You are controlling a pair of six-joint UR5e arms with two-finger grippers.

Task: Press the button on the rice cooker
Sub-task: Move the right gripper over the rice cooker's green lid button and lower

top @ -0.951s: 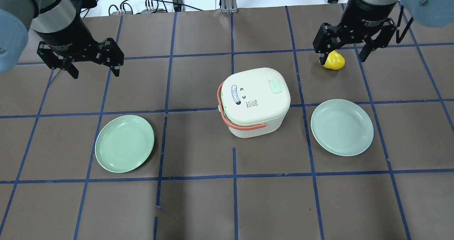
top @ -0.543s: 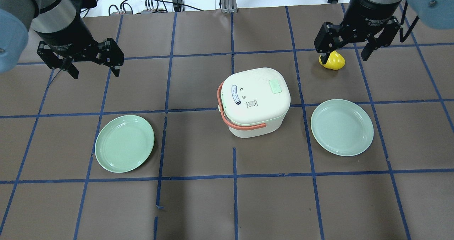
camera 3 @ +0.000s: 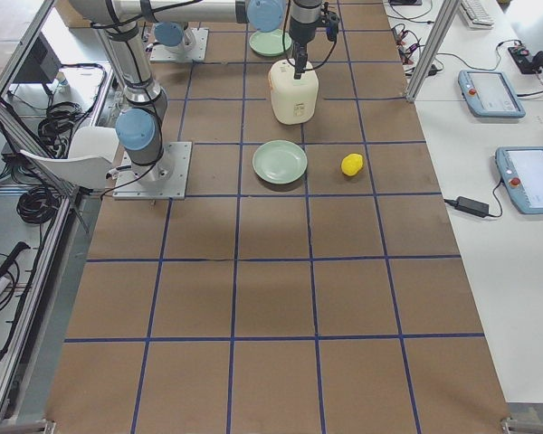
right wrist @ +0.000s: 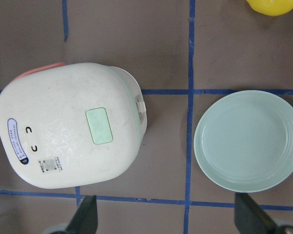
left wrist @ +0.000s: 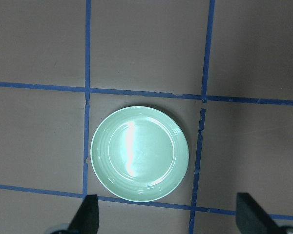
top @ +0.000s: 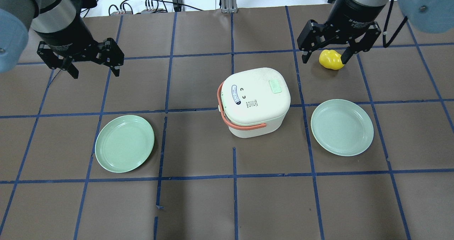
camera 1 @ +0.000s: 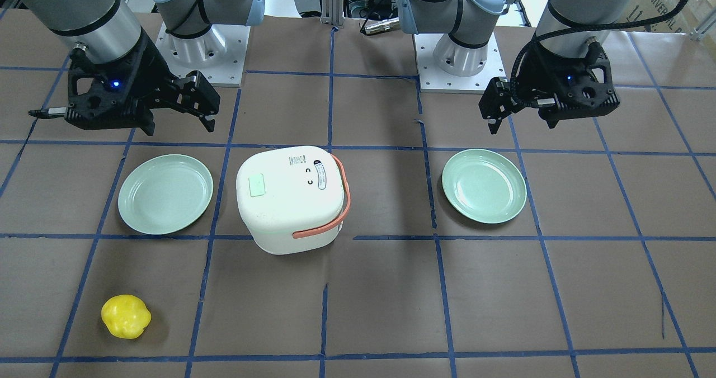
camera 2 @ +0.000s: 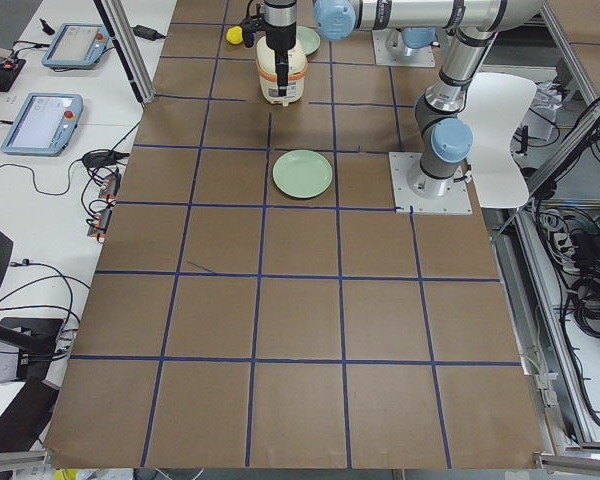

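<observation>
Overhead exterior: you see the right gripper (top: 324, 60) raised over the table with its jaws spread wide. The left gripper (top: 95, 73) is spread too and holds nothing, well apart from the rice cooker (top: 253, 103).

Right wrist-mounted: the button (right wrist: 98, 126), a pale green rectangle, sits on the cooker's lid, on the side toward the plate (right wrist: 249, 140).

2 wrist cams downward; overhead, front share rice cooker (top: 253, 101).
</observation>
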